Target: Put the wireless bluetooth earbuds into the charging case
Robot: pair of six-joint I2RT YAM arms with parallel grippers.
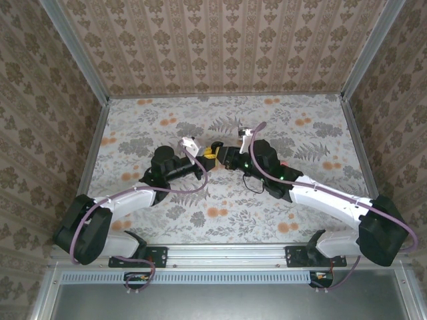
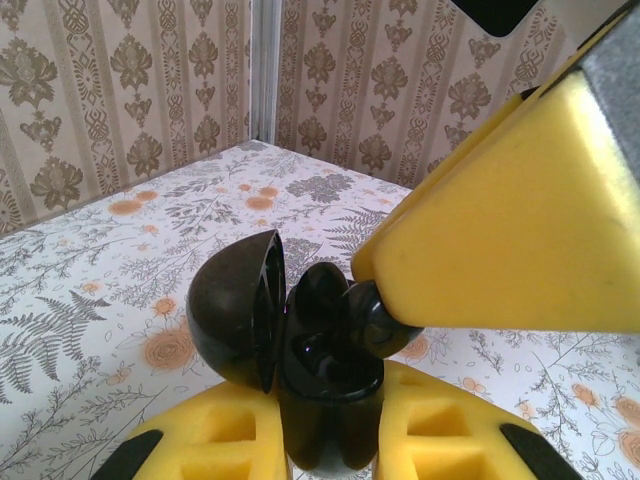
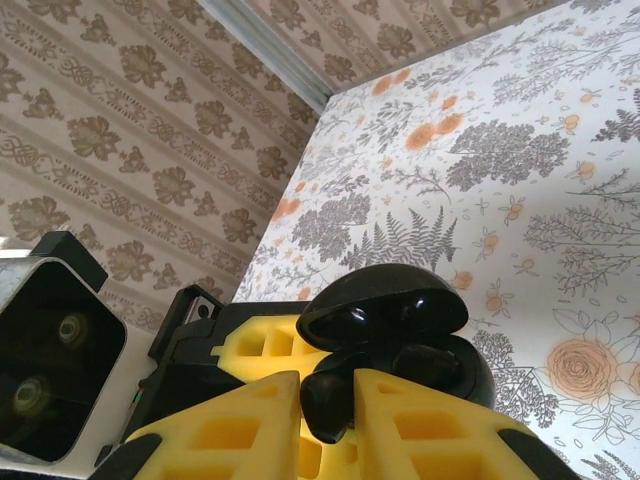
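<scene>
Left gripper [image 2: 332, 425] is clamped on the base of the open black case [image 2: 315, 345], lid [image 2: 228, 310] swung to its fingers' left. Right gripper [image 3: 330, 395] pinches one earbud [image 3: 327, 408], fingers narrow, at the case mouth. I'd align stem to socket, press slowly, and let go only once it's seated.

Tight at mid-table: the right gripper [image 3: 328, 400] with its earbud [image 2: 372, 318] is filling the case [image 2: 325, 350] mouth, the raised lid [image 2: 235, 310] is walling off the other side, and the left gripper [image 2: 330, 445] is blocking from below. All round them the table [image 1: 300, 133] is lying open out to the walls [image 1: 220, 47].
</scene>
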